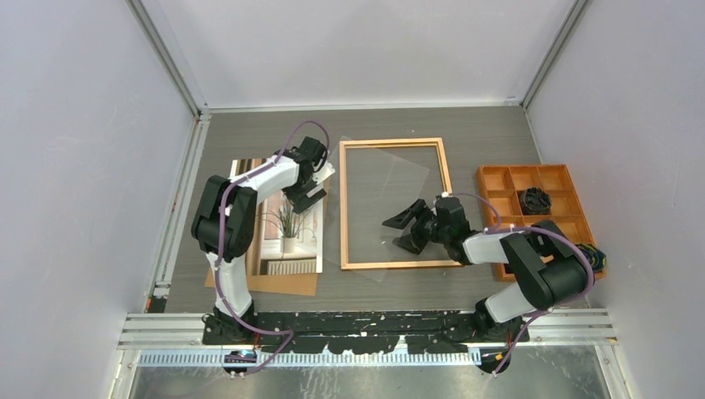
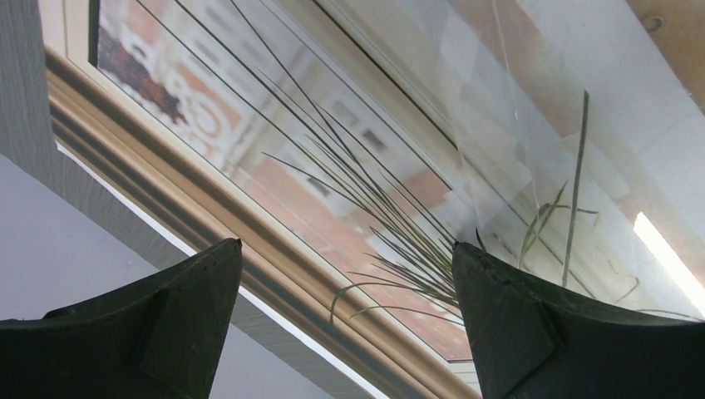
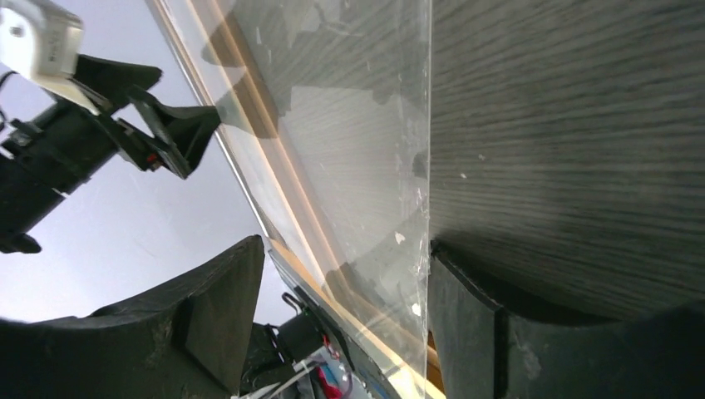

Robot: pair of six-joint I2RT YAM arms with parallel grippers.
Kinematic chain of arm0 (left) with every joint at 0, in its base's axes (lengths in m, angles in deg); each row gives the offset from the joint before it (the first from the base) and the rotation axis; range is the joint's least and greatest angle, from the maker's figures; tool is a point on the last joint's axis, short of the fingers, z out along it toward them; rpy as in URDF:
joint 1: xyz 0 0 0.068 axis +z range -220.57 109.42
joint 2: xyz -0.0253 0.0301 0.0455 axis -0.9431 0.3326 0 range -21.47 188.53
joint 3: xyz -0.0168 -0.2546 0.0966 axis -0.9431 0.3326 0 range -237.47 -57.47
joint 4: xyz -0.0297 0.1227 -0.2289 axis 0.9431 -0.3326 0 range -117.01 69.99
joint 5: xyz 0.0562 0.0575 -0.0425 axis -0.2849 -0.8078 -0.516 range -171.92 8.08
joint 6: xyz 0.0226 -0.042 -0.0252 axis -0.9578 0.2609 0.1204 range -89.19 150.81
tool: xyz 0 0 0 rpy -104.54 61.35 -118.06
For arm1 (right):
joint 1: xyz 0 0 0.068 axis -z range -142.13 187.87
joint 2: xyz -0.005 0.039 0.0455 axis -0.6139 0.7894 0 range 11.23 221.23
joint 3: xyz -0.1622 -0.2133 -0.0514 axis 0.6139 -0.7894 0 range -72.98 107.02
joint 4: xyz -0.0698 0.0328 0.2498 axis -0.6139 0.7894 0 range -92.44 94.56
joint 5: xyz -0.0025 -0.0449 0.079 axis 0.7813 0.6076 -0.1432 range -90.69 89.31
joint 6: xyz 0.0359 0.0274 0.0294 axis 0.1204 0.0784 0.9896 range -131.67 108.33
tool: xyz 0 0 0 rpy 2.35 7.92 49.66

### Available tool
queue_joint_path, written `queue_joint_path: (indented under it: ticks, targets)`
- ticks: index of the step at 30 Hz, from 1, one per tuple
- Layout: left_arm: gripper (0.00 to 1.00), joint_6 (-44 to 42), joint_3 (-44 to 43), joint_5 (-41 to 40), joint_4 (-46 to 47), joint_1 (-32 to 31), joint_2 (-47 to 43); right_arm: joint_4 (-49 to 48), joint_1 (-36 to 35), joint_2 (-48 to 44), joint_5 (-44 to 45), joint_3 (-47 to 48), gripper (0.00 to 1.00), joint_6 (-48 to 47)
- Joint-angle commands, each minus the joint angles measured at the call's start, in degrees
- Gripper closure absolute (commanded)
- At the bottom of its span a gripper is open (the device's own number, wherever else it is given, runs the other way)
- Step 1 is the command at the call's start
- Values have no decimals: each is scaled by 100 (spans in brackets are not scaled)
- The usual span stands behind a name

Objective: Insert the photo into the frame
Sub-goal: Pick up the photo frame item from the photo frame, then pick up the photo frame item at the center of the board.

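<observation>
Overhead, the photo point(image 1: 287, 241) lies on a brown backing board point(image 1: 283, 284) left of the frame point(image 1: 395, 142), with the left gripper point(image 1: 318, 187) spread above it. Only the right wrist view shows the clear pane point(image 3: 357, 166) edge-on between the parted fingers of the right gripper point(image 3: 345, 241) — not clamped.

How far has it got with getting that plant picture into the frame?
Early days. Done: the frame lies flat on the table, and the photo lies face up on the brown backing board beside it. In hand: the right gripper, open, straddles an edge of the clear pane lying askew across the frame; the left gripper hovers open over the photo. Left: the photo must go into the frame.
</observation>
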Motion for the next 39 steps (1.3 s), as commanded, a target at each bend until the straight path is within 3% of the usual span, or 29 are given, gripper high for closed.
queue_joint_path:
  ticks: [1, 6, 11, 16, 20, 23, 26, 28, 31, 34, 39]
  targets:
    - [2, -64, -27, -42, -29, -7, 121, -1915, -34, 141, 360, -274, 26, 291]
    - [2, -33, -66, 27, -71, -7, 151, -3687, -35, 560, 468, -623, 29, 672]
    - [2, -76, -71, 11, -82, -7, 158, -4567, -32, 1519, 158, -399, 37, 1008]
    - [2, -103, -69, -4, -69, -7, 136, -5606, -23, 2407, 65, -302, 60, 1557]
    - [2, -99, -225, 7, -215, 1, 37, -5510, 22, 2253, -29, -276, 80, 1413]
    - [0, -88, -474, 83, -422, 22, -176, -3850, 108, 1340, -255, 51, 88, 768]
    - [0, 24, -1028, 313, -852, 150, -333, -710, 101, 115, -141, 776, 99, -923]
    - [0, 153, -1418, 529, -1088, 268, -393, 1212, 108, -618, 218, 1361, 99, -1986]
    - [0, 260, -1827, 767, -1407, 344, -439, 3208, 146, -1186, 496, 2123, 99, -3088]
    - [0, 401, -2030, 924, -1503, 344, -406, 4650, 237, -1460, 587, 2714, 99, -3756]
    - [0, 841, -2305, 1313, -1661, 301, -81, 5654, 601, -1619, -129, 3154, 99, -4148]
